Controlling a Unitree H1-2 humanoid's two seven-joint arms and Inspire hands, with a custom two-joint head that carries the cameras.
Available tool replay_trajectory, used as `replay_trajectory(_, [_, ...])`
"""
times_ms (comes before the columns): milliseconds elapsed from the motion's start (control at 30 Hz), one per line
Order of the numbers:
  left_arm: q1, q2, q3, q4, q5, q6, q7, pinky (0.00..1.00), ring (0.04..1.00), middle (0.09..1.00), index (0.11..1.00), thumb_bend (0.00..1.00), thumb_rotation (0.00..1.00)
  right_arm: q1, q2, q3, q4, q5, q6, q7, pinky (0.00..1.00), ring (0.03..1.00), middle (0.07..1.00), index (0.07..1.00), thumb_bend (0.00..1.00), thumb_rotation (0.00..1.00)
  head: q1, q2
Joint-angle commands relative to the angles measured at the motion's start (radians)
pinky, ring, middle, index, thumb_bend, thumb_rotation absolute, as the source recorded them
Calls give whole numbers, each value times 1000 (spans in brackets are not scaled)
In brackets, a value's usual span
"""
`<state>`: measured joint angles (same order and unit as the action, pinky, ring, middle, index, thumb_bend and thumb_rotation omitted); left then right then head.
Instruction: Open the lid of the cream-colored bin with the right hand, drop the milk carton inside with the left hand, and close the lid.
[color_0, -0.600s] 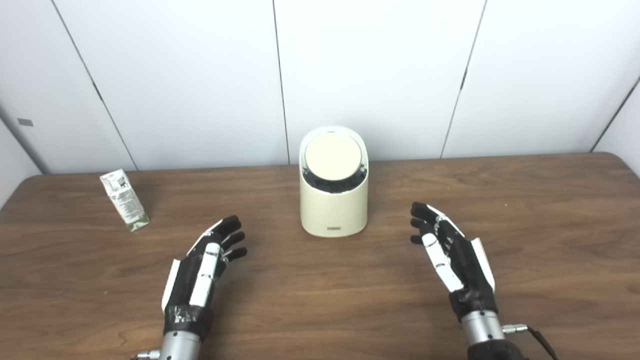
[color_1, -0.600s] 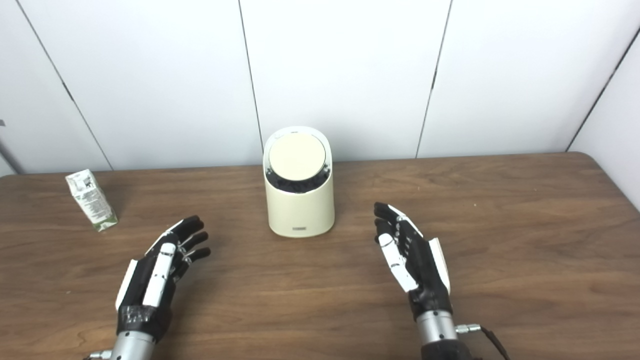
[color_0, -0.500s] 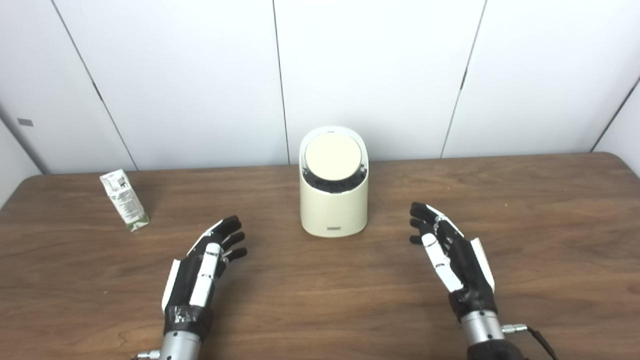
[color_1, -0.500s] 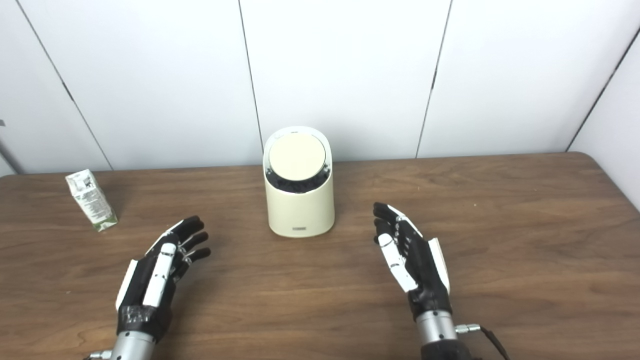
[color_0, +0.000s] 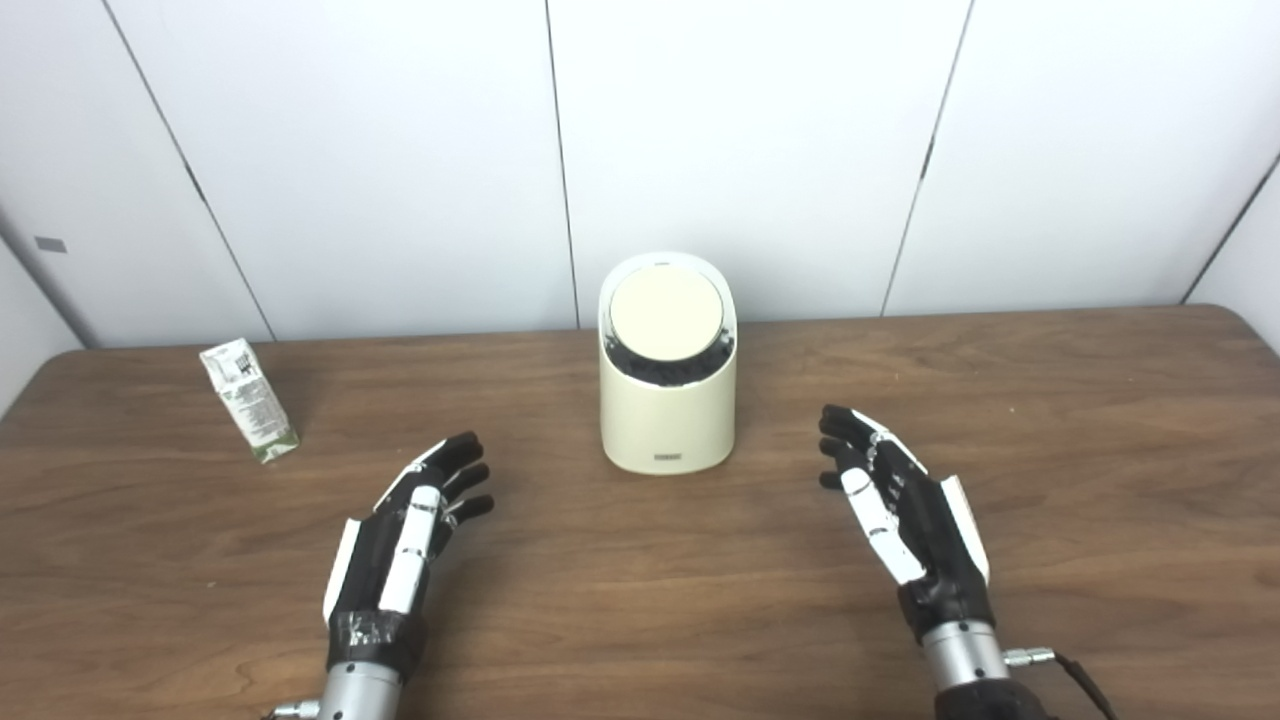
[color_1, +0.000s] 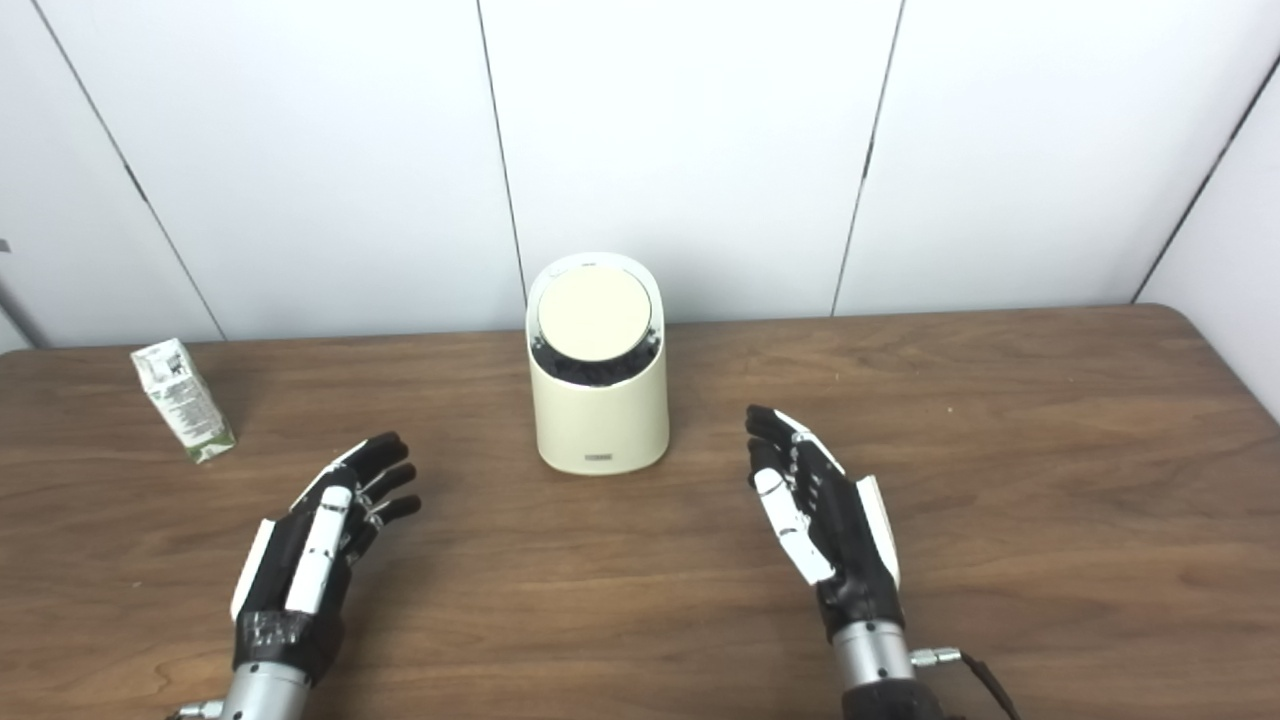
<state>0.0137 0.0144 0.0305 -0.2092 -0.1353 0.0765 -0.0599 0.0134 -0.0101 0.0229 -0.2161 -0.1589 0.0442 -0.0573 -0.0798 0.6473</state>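
A cream-colored bin (color_0: 667, 405) stands upright at the middle of the wooden table (color_0: 1100, 420), its round lid (color_0: 665, 309) lying shut on its slanted top. A small white-and-green milk carton (color_0: 249, 400) stands at the far left, leaning slightly. My left hand (color_0: 405, 540) hovers low over the table in front and left of the bin, open and empty. To the right of the bin and nearer to me, my right hand (color_0: 905, 510) is open too, palm turned inward. Neither hand touches anything.
White wall panels (color_0: 740, 150) rise right behind the table's far edge. The table's rounded right corner (color_1: 1190, 320) lies close to the side wall. Bare wood lies between the two hands.
My right hand has stayed in place. The left hand, the bin and the carton stand as before.
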Motion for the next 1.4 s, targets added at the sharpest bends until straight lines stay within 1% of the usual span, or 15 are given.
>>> replay_trajectory(0, [-28, 3, 1, -31, -12, -26, -7, 757, 826, 838, 828, 227, 737, -28, 0, 4, -29, -5, -39, -2, 702, 814, 825, 808, 97, 730, -1, 1])
replay_trajectory(333, [-34, -3, -5, -25, 2, -27, -1, 753, 824, 837, 827, 219, 741, -37, -7, 1, -31, -24, -43, -7, 702, 806, 817, 802, 115, 736, 5, -1])
replay_trajectory(467, [-43, -6, -8, -8, 8, -31, 0, 746, 819, 832, 819, 207, 724, -93, -4, -3, -75, -90, -64, -46, 731, 801, 807, 795, 161, 774, -2, -11])
replay_trajectory(500, [-45, -7, -9, -4, 9, -33, 0, 748, 820, 833, 821, 201, 724, -118, -12, -3, -83, -119, -51, -50, 718, 799, 807, 790, 187, 759, -2, -14])
replay_trajectory(600, [-48, -10, -11, 7, 11, -40, 0, 749, 820, 834, 823, 195, 726, -180, -30, -6, -91, -175, -10, -48, 703, 805, 820, 805, 270, 821, -4, -20])
replay_trajectory(700, [-51, -14, -12, 12, 13, -47, 4, 753, 826, 837, 827, 191, 730, -277, -62, -3, -88, -241, 58, -28, 742, 839, 858, 855, 431, 865, -3, -22])
replay_trajectory(767, [-53, -15, -12, 16, 14, -52, 5, 750, 826, 837, 826, 189, 730, -345, -82, 3, -83, -266, 119, 1, 777, 866, 885, 888, 493, 876, -5, -24])
replay_trajectory(833, [-56, -17, -11, 22, 15, -56, 6, 749, 823, 836, 825, 187, 728, -425, -94, 12, -87, -302, 210, 35, 739, 869, 901, 907, 574, 832, -5, -25])
replay_trajectory(900, [-59, -18, -11, 26, 16, -57, 8, 751, 823, 833, 823, 190, 720, -495, -98, 25, -82, -328, 278, 58, 656, 816, 873, 920, 642, 747, -3, -26])
replay_trajectory(1000, [-64, -20, -13, 31, 21, -57, 10, 760, 828, 836, 827, 193, 724, -579, -103, 56, -43, -360, 324, 79, 630, 797, 869, 945, 704, 645, -2, -31])
replay_trajectory(1100, [-66, -25, -15, 32, 23, -59, 13, 767, 833, 840, 830, 199, 731, -639, -105, 92, -13, -405, 396, 104, 638, 827, 915, 966, 777, 607, -1, -35])
replay_trajectory(1133, [-68, -27, -15, 33, 22, -60, 13, 767, 834, 840, 830, 201, 734, -653, -106, 102, -4, -417, 410, 110, 655, 845, 941, 976, 788, 582, 2, -37])
replay_trajectory(1167, [-69, -30, -15, 34, 23, -62, 15, 763, 832, 838, 828, 198, 730, -665, -105, 114, 10, -428, 415, 111, 727, 883, 961, 981, 781, 528, 3, -37])
replay_trajectory(1267, [-73, -37, -16, 37, 26, -68, 21, 757, 829, 834, 823, 196, 712, -689, -94, 133, 48, -455, 422, 103, 786, 913, 969, 986, 774, 460, 5, -36])
replay_trajectory(1367, [-76, -41, -18, 37, 30, -67, 25, 754, 827, 832, 819, 196, 699, -703, -98, 166, 96, -539, 423, 88, 762, 905, 962, 971, 789, 438, 8, -37])
